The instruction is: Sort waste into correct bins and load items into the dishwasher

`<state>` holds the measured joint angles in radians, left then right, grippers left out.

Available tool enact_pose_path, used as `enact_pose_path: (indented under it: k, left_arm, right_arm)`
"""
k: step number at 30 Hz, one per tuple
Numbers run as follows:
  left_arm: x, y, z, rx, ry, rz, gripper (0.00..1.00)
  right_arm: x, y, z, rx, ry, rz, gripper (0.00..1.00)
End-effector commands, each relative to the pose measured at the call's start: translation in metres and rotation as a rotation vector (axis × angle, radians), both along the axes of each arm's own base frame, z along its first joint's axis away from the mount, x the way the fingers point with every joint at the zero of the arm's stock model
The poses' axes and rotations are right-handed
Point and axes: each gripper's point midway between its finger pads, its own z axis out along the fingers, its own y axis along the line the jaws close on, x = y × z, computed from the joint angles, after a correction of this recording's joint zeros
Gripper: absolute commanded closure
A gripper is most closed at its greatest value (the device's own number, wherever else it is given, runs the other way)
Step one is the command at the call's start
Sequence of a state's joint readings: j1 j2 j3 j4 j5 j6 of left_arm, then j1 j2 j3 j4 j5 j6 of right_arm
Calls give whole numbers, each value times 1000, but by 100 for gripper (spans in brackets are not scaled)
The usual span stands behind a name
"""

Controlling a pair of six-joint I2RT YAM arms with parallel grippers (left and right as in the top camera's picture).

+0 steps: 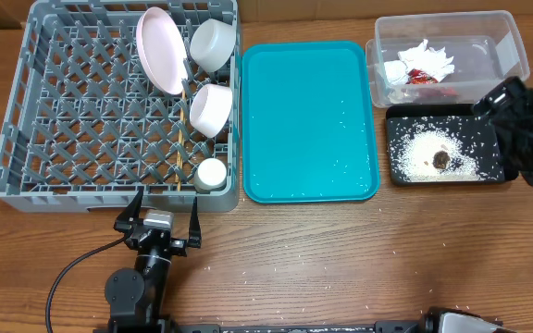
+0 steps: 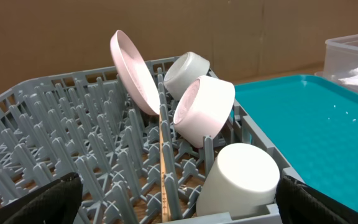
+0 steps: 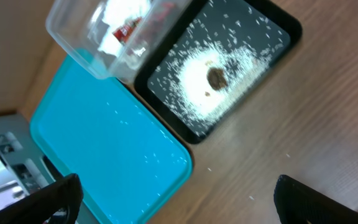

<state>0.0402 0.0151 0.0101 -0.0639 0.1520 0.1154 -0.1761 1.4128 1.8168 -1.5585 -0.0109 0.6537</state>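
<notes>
The grey dish rack (image 1: 26,139) holds an upright pink plate (image 1: 160,51), two bowls (image 1: 214,43) (image 1: 210,108), a white cup (image 1: 210,174) and chopsticks (image 1: 182,139). My left gripper (image 1: 162,215) is open and empty, just in front of the rack's near wall. Its wrist view (image 2: 179,202) shows the cup (image 2: 238,180) and the plate (image 2: 132,71). The clear tub (image 1: 502,37) holds the napkin (image 1: 424,57) and the wrapper (image 1: 426,79). The black tray (image 1: 396,120) holds rice (image 1: 419,153) and a brown lump (image 1: 440,160). My right gripper (image 3: 179,193) is open and empty, raised over the right side.
A teal serving tray (image 1: 308,120) with a few rice grains lies between the rack and the bins. Stray rice grains dot the wooden table (image 1: 340,250) in front. The right arm (image 1: 526,129) hangs over the black tray's right end.
</notes>
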Motion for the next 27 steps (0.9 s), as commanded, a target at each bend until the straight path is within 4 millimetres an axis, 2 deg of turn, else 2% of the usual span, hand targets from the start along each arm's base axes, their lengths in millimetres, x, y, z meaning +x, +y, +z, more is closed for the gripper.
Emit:
enact_pose_path:
  k: [1,4,10,12,16,18,21,27]
  left_arm:
    - [0,3,0,20,-8,15,0]
    - [0,3,0,20,-8,15,0]
    - [0,3,0,20,-8,15,0]
    - [0,3,0,20,-8,15,0]
    - [0,3,0,20,-8,15,0]
    - [0,3,0,20,-8,15,0]
    - [0,3,0,20,-8,15,0]
    - [0,3,0,20,-8,15,0]
  right_arm:
    - [-20,5,9,-25,-11,14,0]
    - [-29,-2,19,-105,-59,-1,0]
    - [-23,14,65,-304,-333,268,0]
    - [-26,18,75,-343,-405,308,0]
    - [-31,26,82,-389,-538,370,0]
    - [-32,31,80,-418,-600,416,0]
    - [-33,39,66,-461,-689,469,0]
    - [-34,52,17,-469,-846,495,0]
